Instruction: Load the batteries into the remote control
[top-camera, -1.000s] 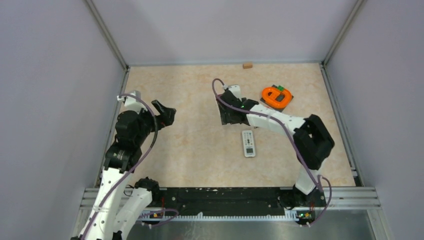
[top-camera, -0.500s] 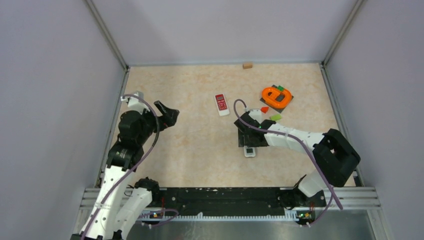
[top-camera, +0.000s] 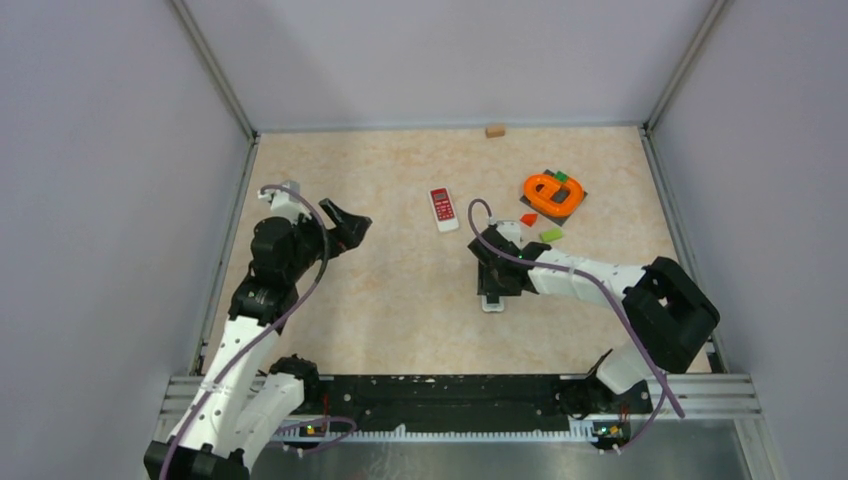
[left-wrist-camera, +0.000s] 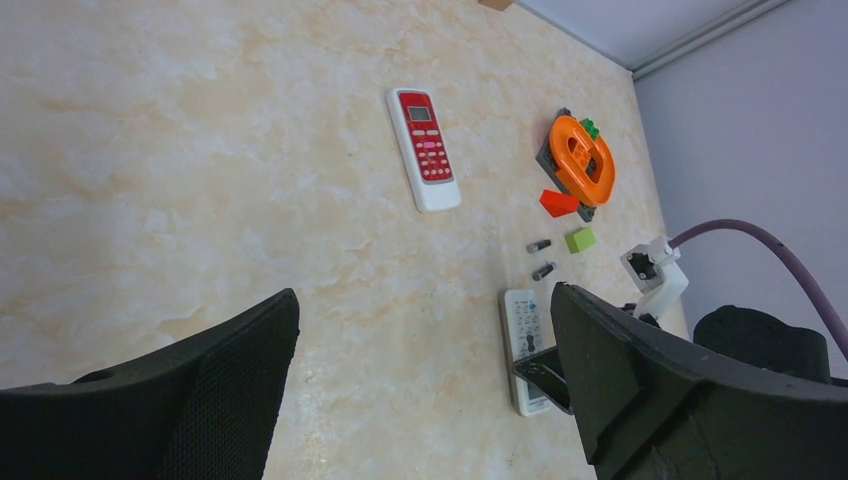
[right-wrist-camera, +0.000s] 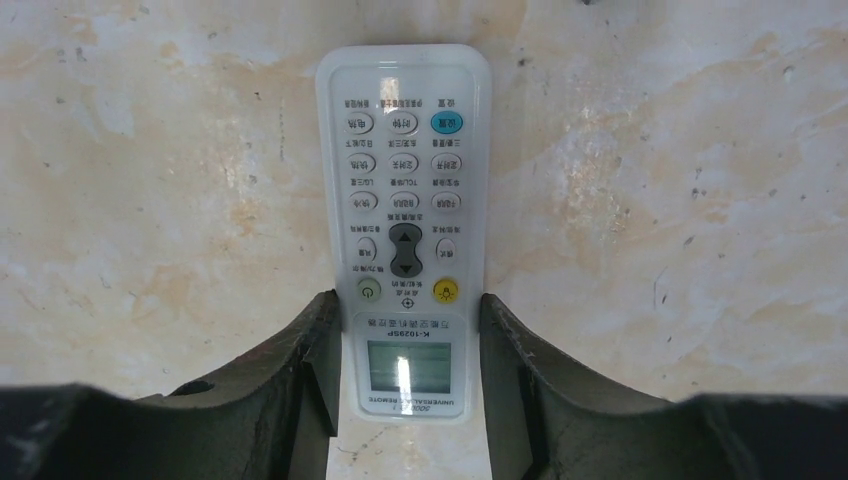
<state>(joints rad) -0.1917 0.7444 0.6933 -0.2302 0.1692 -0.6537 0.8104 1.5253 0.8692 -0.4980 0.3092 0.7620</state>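
The right pincer (right-wrist-camera: 407, 305) is down on the beige marbled tabletop (top-camera: 400, 300), clamped on a slim white plastic remote control (right-wrist-camera: 405, 200). Its dark fingers (right-wrist-camera: 300, 380) press against the long sides at the screen end, and the remote control lies flat with its buttons up. Two tiny dark cylindrical batteries (left-wrist-camera: 541, 258) lie loose on the tabletop just past the remote control's free end, beside a small green block (left-wrist-camera: 579, 239) and near a red wedge (left-wrist-camera: 558, 202), outside both pincers. The left pincer (left-wrist-camera: 422, 298) hangs above the tabletop's left side with its jaws spread wide and nothing between them, well apart from the batteries. A red-faced remote (left-wrist-camera: 424, 148) lies farther back, and an orange ring toy (left-wrist-camera: 578, 160) lies off to its right.
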